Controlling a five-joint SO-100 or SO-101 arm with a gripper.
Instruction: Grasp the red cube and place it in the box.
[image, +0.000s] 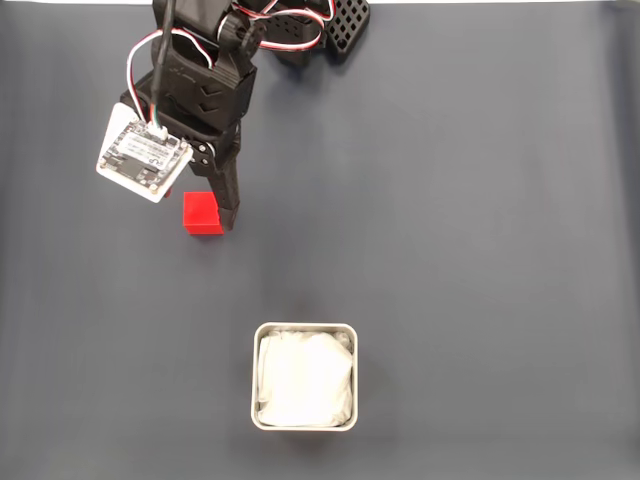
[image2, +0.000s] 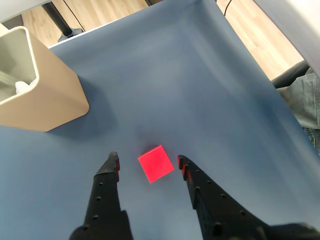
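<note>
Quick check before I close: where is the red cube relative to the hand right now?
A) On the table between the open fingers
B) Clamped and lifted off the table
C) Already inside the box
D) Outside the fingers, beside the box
A: in the wrist view the red cube lies on the table between the spread fingers of the hand, neither finger visibly touching it; the box stands apart.

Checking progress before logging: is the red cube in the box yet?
Out. The red cube sits on the mat between the open gripper's fingertips, apart from the box.

No legible text anywhere; only faint, unreadable print on the white board (image: 143, 153) atop the arm.
</note>
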